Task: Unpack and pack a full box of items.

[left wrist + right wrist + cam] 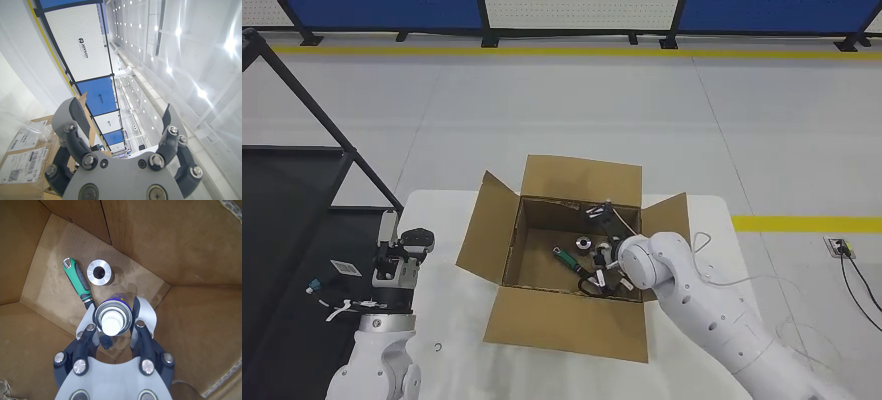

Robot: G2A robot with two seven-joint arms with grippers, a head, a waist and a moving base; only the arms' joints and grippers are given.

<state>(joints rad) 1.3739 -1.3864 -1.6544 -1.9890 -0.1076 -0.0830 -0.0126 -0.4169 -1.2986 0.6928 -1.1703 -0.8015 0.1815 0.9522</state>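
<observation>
Right gripper (114, 305) down inside box (189, 256), pinching can (113, 318) upright, cap toward my wrist; left gripper (122, 104) spread, aimed upward.

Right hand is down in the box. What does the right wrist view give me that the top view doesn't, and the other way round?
Right wrist view adds the grip itself: the right hand closed around a spray can, its white cap facing the camera. Top view adds the surroundings: the box with its flaps open, the white table, and the left hand standing apart beside the box. Both show the green-handled tool and the metal ring lying on the box floor.
</observation>
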